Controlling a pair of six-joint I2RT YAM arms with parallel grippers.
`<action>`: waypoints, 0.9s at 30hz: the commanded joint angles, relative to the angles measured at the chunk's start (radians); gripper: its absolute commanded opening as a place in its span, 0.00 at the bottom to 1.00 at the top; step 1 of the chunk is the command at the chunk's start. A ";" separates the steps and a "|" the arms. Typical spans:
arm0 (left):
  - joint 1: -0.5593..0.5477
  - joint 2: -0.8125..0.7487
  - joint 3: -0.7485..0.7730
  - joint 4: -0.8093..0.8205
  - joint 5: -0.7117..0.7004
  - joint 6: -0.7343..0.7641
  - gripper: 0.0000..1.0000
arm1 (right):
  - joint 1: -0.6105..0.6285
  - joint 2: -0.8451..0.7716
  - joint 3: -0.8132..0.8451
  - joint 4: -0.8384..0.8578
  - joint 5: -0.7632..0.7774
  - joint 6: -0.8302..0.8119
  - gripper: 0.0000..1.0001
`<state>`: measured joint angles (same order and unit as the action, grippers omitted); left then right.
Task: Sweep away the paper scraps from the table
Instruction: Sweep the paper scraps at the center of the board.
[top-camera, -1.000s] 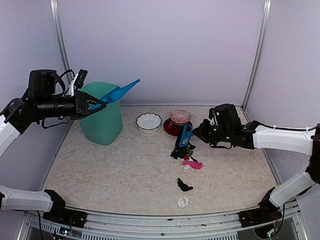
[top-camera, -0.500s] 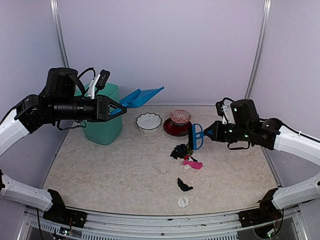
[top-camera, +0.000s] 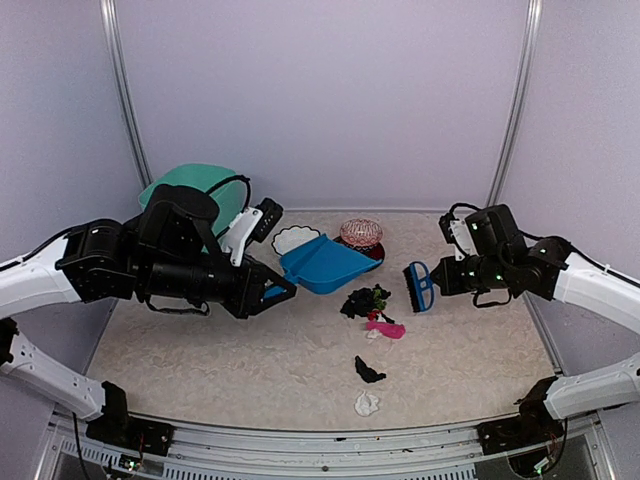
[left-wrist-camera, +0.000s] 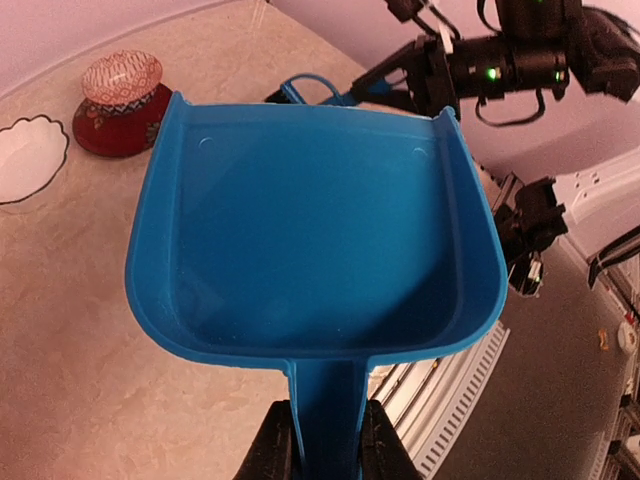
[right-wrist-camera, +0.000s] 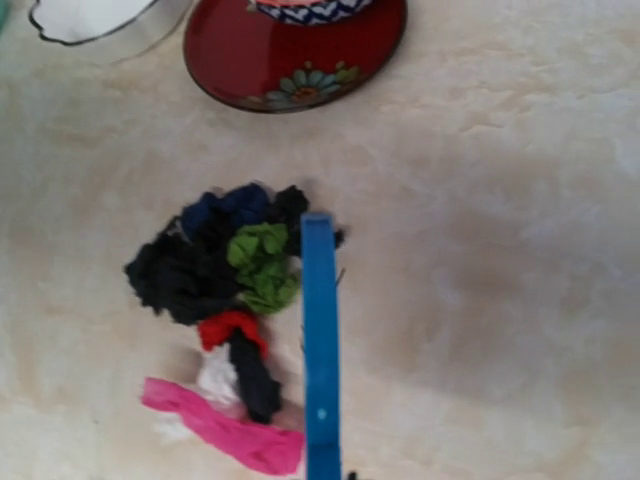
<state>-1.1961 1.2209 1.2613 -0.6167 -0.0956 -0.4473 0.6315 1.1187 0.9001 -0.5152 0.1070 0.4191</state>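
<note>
Now that the left claw (top-camera: 270, 292), closed on the dustpan (top-camera: 325, 265), is swinging down from the bin (top-camera: 195, 178) toward the paper scraps (top-camera: 362, 300), the right claw (top-camera: 440, 280), gripping the brush (top-camera: 418, 286), can probably sweep.

A: Top view: bright or dim?
B: Bright and even, lit diffusely from overhead; only soft, faint shadows on the table (top-camera: 200, 350), no glare.
A: Left wrist view?
B: Sharp across the blue dustpan (left-wrist-camera: 310, 250), with a dull sheen on its plastic; softer behind it, bowed toward the corners.
A: Right wrist view?
B: Blurred throughout; fuzzy around the paper scraps (right-wrist-camera: 215, 270), weakly shadowed beside them, smeared along the blue hand brush (right-wrist-camera: 320, 340).
</note>
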 joint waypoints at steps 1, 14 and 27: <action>-0.093 0.019 -0.083 -0.035 -0.110 -0.006 0.00 | -0.015 0.014 0.017 -0.020 0.049 -0.093 0.00; -0.237 0.123 -0.271 -0.022 -0.157 -0.081 0.00 | -0.018 0.124 0.141 -0.039 0.085 -0.301 0.00; -0.252 0.081 -0.343 -0.088 -0.187 -0.210 0.00 | 0.105 0.131 0.209 -0.305 -0.657 -0.406 0.00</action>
<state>-1.4586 1.3357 0.9348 -0.6712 -0.2478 -0.5995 0.6708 1.2663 1.1152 -0.7139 -0.2836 0.0242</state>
